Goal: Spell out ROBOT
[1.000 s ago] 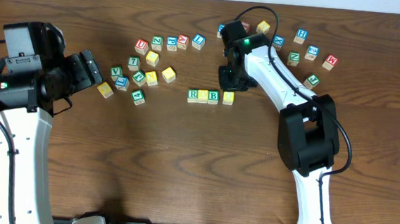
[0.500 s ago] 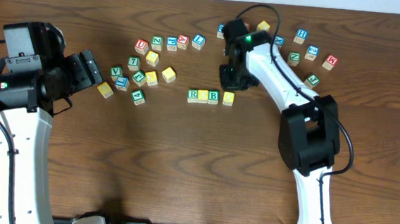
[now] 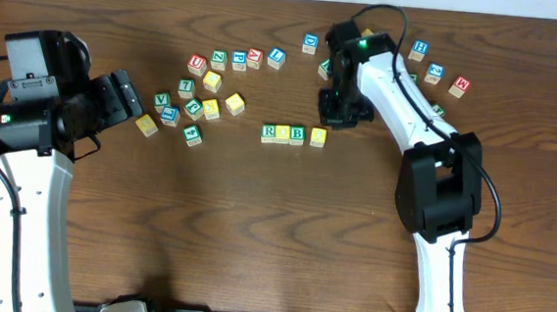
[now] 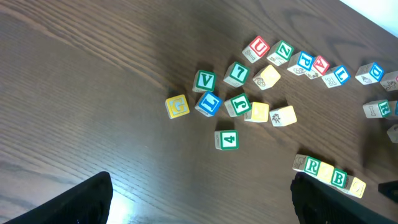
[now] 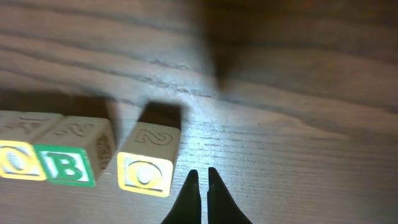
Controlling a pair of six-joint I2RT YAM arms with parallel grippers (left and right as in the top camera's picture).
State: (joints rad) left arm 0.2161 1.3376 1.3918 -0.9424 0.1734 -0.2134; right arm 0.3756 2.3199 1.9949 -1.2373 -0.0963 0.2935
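Finding: the word is four letters along, with one to go. The row of blocks (image 3: 292,133) lies near the middle of the table (image 3: 253,233), somewhat closer to its far edge than its near edge. From the left edge toward the right edge it reads: green R block (image 3: 268,132), yellow first O block (image 3: 282,133), green B block (image 3: 298,134), yellow second O block (image 5: 144,171). The first three touch. The second O block sits just beside the B block with a narrow gap, and appears slightly out of line with it in the right wrist view.

Outstanding: a T, to go on the right-edge end of the row. No block occupies that spot.

The right gripper (image 5: 203,180) is low over the table, just beside the second O block on its right-edge side. Its fingers are drawn nearly together and hold nothing.

The left gripper (image 4: 200,186) is spread wide and empty, well apart from the row, toward the left edge.

Stock: one left group of loose blocks (image 3: 210,80) lies between the row and the far-left corner, with U, Z, V, 7, J, L, G and 4 legible. A right group of loose blocks (image 3: 434,73) lies toward the far-right corner. No T can be made out in either; several faces are too small to read.

Judgement: the work is mostly done. What is left is to find and place the T, and perhaps to close the gap.
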